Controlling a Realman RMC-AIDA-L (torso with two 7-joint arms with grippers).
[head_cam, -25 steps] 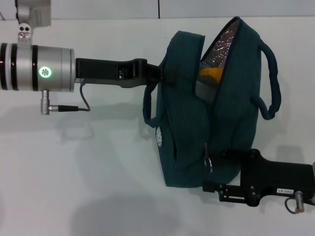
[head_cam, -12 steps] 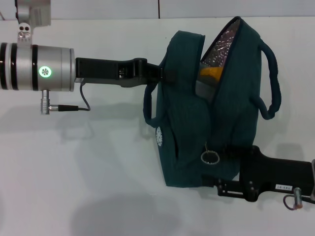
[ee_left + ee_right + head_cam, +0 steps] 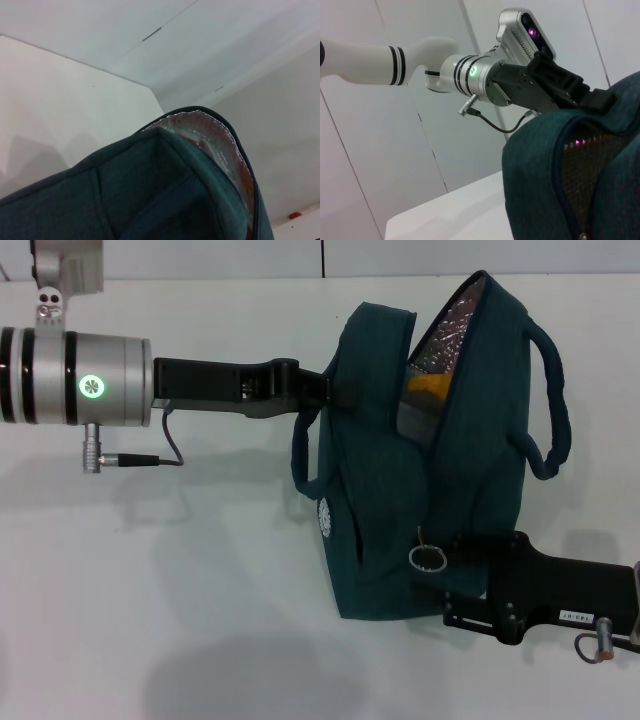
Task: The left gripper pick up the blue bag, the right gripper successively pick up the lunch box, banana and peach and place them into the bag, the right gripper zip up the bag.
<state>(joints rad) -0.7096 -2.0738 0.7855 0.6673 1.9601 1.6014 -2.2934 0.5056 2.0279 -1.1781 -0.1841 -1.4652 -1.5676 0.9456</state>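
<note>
I see the ring zipper pull [image 3: 428, 558] just at the tip of my right end effector [image 3: 452, 585], at the near, closed end of the blue bag [image 3: 430, 470]; whether its prongs are together on the pull I cannot tell. The zipper line runs away from this end effector toward the open far end, so I judge the pull must travel that way. My left end effector [image 3: 335, 390] seems clamped on the bag's upper edge, though fabric hides one of its prongs.

Bright, even overhead light; soft grey shadows fell on the white table [image 3: 200, 620]. Head view sharp; the blue bag [image 3: 165, 195] looked soft close up.
</note>
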